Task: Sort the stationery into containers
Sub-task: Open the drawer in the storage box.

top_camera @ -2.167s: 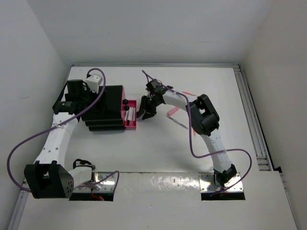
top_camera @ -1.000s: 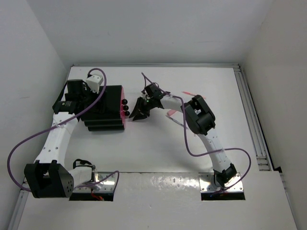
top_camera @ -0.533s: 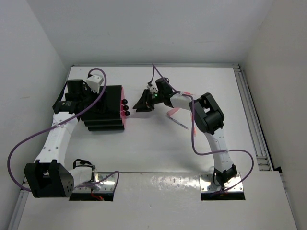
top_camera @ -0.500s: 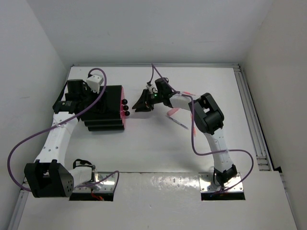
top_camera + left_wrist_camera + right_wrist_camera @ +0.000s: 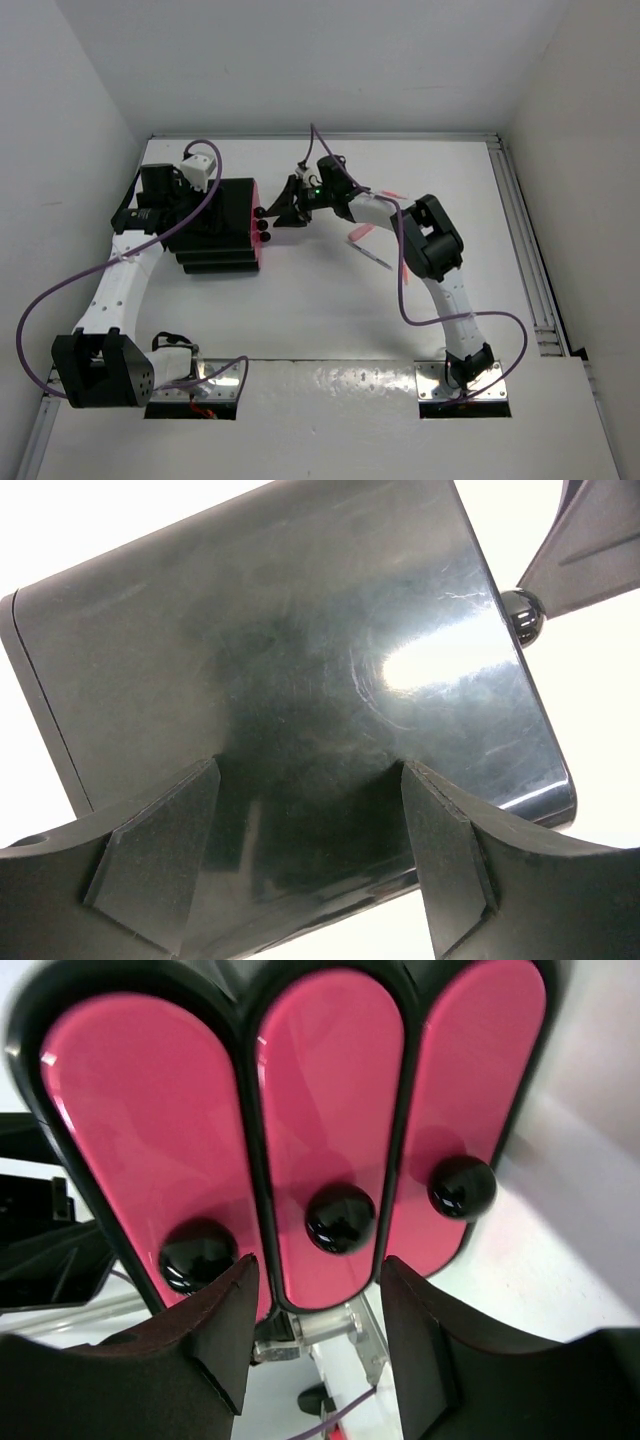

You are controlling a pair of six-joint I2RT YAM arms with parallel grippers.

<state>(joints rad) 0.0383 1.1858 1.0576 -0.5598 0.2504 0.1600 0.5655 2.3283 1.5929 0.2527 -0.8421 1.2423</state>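
The black drawer unit [image 5: 215, 225] stands at the table's back left, its three pink containers [image 5: 330, 1100] all shut, each with a round black knob [image 5: 340, 1218]. My right gripper [image 5: 275, 210] hovers open just in front of the drawer fronts, one fingertip at the top drawer's knob and holding nothing. My left gripper [image 5: 300, 860] is open, its fingers spread over the unit's glossy black top [image 5: 300, 630]. Loose stationery lies right of the unit: a pink marker [image 5: 362, 231], a red pen [image 5: 393, 193] and a white pen [image 5: 376, 259], partly hidden by the right arm.
White walls enclose the table on the left, back and right. A metal rail [image 5: 527, 250] runs along the table's right edge. Purple cables [image 5: 405, 290] loop off both arms. One knob [image 5: 522, 618] and a right finger [image 5: 590, 550] show in the left wrist view.
The lowest pink drawer, open with pens in it earlier, has been pushed shut. My right gripper then rose, shifted toward the far knobs and opened wider. The left arm stayed put.
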